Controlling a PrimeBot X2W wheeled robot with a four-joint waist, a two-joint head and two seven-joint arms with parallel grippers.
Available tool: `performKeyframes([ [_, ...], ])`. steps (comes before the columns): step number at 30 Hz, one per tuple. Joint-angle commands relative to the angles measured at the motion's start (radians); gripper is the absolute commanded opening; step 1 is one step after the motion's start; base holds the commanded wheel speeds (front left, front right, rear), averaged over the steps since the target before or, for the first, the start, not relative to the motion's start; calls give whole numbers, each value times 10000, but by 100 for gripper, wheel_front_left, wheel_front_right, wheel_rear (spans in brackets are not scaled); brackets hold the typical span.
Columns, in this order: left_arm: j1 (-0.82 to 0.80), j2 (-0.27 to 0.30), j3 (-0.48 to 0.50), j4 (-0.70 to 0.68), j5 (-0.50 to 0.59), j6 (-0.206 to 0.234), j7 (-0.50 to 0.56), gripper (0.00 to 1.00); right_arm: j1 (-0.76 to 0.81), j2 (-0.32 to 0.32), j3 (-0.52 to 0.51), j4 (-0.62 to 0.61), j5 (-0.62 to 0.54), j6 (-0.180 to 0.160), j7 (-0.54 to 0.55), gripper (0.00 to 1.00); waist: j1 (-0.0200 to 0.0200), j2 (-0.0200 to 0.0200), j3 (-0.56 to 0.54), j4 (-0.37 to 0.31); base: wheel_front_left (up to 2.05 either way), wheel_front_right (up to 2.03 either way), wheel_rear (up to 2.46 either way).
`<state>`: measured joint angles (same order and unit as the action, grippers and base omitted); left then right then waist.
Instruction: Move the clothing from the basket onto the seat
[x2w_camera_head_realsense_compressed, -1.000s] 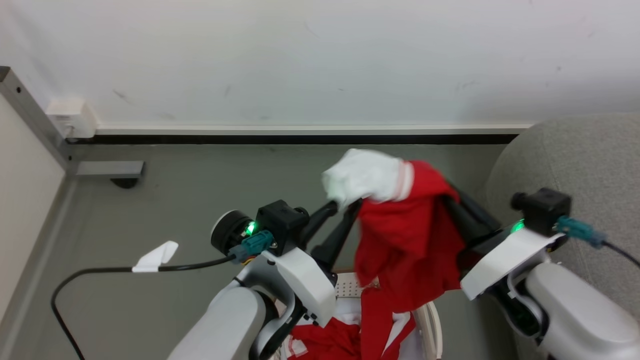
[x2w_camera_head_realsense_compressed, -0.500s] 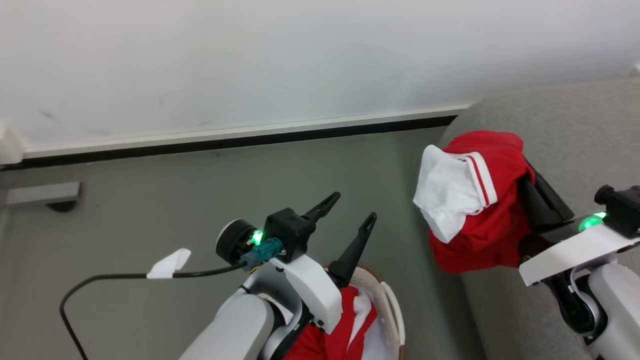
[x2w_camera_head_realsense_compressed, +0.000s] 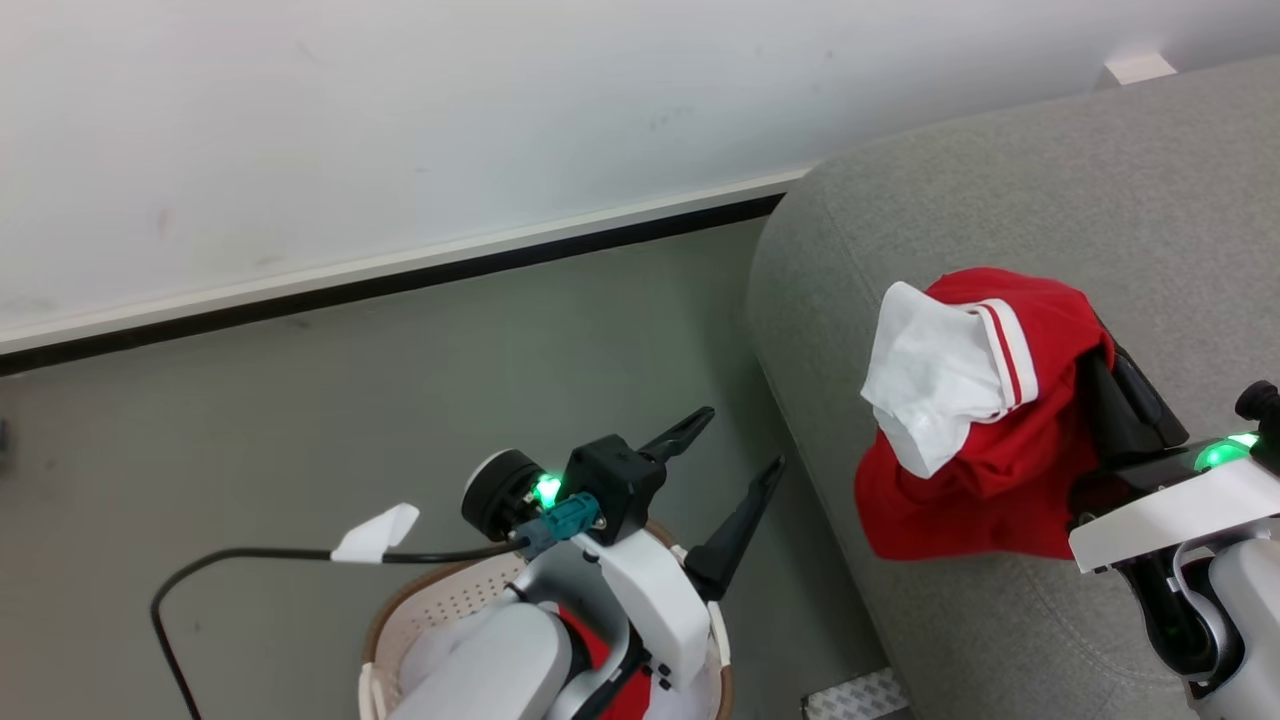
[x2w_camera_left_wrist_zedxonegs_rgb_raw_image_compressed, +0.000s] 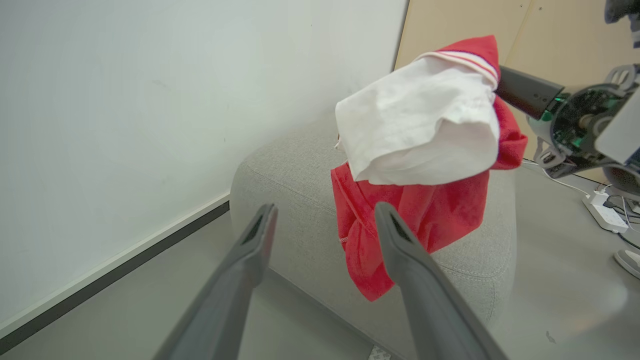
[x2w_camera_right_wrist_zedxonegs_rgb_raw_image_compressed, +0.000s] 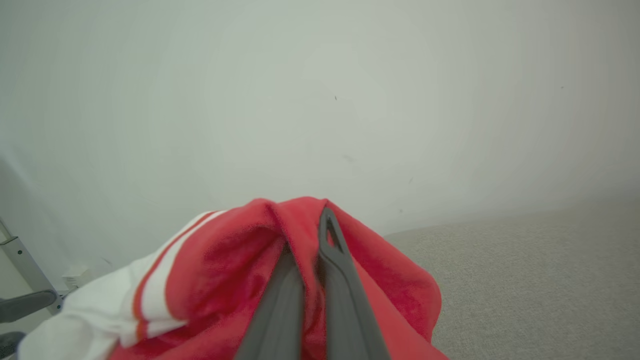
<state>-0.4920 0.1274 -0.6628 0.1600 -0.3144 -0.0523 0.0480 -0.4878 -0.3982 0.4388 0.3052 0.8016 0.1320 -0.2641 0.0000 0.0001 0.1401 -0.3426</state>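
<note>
Two grippers, two different stories here. The right gripper (x2w_camera_right_wrist_zedxonegs_rgb_raw_image_compressed: 306, 234) has its jaws pressed together, pinching a red garment (x2w_camera_head_realsense_compressed: 985, 480) with a white panel and red-and-white stripes. The cloth drapes over both fingers and hangs at the middle right of the head view, over the grey seat (x2w_camera_head_realsense_compressed: 1000, 200). Can't tell if the lowest fold touches the cushion or just dangles in front of it.

The left gripper (x2w_camera_head_realsense_compressed: 740, 440) is at bottom centre with its jaws spread wide and nothing between them. It's over the grey-green floor (x2w_camera_head_realsense_compressed: 400, 400), just beside the seat's rounded end.

At the bottom edge, under that arm, sits the basket (x2w_camera_head_realsense_compressed: 400, 610): cream, perforated, brown rim. There's more red clothing (x2w_camera_head_realsense_compressed: 590, 640) inside, mostly hidden by the pale forearm.

Label-wise, a white tape flag (x2w_camera_head_realsense_compressed: 378, 530) is wrapped on the black cable (x2w_camera_head_realsense_compressed: 250, 553) that runs to a teal plug (x2w_camera_head_realsense_compressed: 565, 520) on the left wrist. If there's writing on it, it's too small to read. A green light (x2w_camera_head_realsense_compressed: 547, 490) glows right next to the plug.

Other stuff: the white wall (x2w_camera_head_realsense_compressed: 400, 100) and black baseboard (x2w_camera_head_realsense_compressed: 500, 265) fill the upper left, and a ribbed plate (x2w_camera_head_realsense_compressed: 850, 695) lies by the seat's foot. In the left wrist view there's a tan panel (x2w_camera_left_wrist_zedxonegs_rgb_raw_image_compressed: 550, 30) at upper right and a white power strip (x2w_camera_left_wrist_zedxonegs_rgb_raw_image_compressed: 605, 212) on the floor at the right edge.
</note>
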Motion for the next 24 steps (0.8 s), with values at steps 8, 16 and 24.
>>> performKeyframes([
  [8, -365, 56, -193, -243, 182, -56, 213, 100, -179, 113, -1026, 10, -270, -25, -4, 0, 0, -1, 748, -126, 0, 0, 0],
  [16, -1290, 266, -393, -589, 419, -255, 682, 100, -2124, 481, -3487, 975, -991, -25, -3, 0, 0, -1, 2611, 290, 0, 0, 0],
  [24, -2400, 391, -609, -1111, 740, -440, 1012, 100, -4975, 267, -6228, 3356, -2331, -25, -2, 0, 0, -1, 4529, 765, 0, 0, 0],
])
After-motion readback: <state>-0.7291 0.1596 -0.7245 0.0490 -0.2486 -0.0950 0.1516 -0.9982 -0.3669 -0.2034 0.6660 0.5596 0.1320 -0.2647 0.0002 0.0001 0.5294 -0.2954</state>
